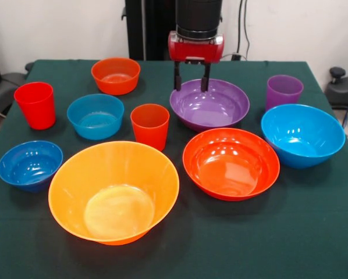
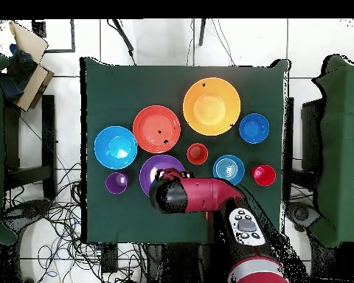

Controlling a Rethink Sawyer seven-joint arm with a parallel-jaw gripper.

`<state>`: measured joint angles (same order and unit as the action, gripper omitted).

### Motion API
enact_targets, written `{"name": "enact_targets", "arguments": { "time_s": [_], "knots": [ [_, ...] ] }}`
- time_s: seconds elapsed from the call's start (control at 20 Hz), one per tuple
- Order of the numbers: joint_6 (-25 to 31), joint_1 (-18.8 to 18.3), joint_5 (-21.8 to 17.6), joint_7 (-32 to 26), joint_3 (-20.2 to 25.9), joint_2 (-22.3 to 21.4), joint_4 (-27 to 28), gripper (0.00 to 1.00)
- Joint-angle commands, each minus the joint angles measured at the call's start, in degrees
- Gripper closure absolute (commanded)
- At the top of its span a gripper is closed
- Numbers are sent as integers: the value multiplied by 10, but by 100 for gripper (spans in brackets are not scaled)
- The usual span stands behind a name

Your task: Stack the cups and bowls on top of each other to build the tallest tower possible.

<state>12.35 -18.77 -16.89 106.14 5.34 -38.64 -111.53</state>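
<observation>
Gripper (image 1: 191,82): fingers apart and empty, poised above and just inside the left rim of the purple bowl (image 1: 212,107), which sits loose mid-table; nothing stacked yet, so first pick seems underway, next needing descent astride that rim and closing.

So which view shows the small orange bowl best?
The front view: the small orange bowl sits in full sight at the table's far side, left of the gripper. In the overhead view I can't find it; the arm probably covers it.
</observation>
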Motion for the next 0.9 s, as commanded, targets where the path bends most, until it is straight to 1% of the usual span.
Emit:
{"name": "enact_targets", "arguments": {
  "time_s": [0.05, 0.2, 0.35, 0.5, 0.9],
  "knots": [
    [17, 31, -15, 50, -19, 28, 53, 0],
    [39, 20, -21, 20, -12, 23, 70, 0],
    [55, 22, -22, 7, -14, 22, 93, 0],
    [73, 33, -19, 4, -21, 27, 120, 0],
    [69, 29, -13, 8, -13, 42, 142, 0]
  ]
}}
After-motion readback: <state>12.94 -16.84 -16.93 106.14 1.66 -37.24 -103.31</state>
